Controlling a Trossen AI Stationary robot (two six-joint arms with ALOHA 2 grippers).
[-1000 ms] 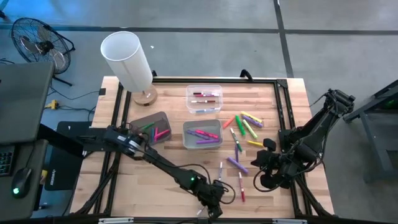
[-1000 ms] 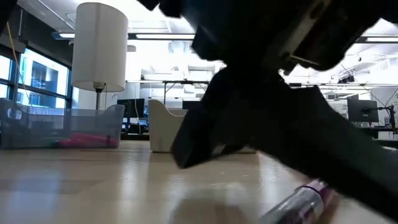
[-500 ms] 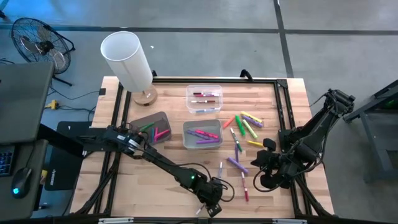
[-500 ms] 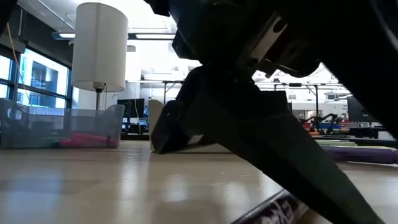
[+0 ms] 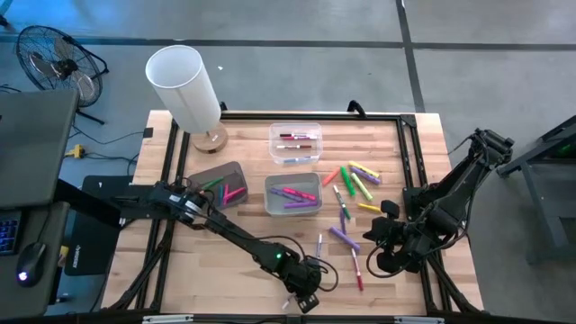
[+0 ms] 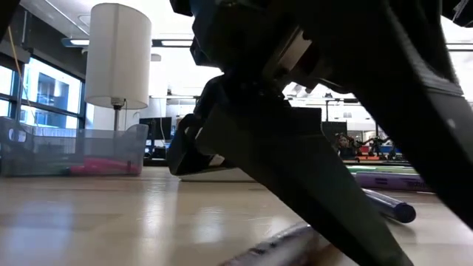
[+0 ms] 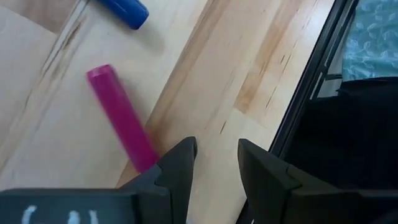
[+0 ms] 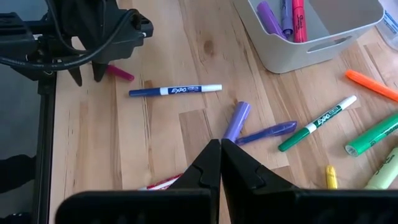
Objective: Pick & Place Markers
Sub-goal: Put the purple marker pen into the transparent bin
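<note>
Fingers of the left gripper, slightly parted, sit beside the pink marker, low centre; closing now likely misses, nudging it.

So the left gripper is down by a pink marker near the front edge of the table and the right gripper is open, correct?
Not quite: the right gripper is shut, its fingers meeting in the right wrist view. The left gripper is indeed by the pink marker near the table front edge.

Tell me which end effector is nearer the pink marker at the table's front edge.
Left. The left end effector hangs right beside the pink marker, fingers slightly apart and not gripping it. The right end effector waits well off toward the table's right side, shut and empty.
</note>
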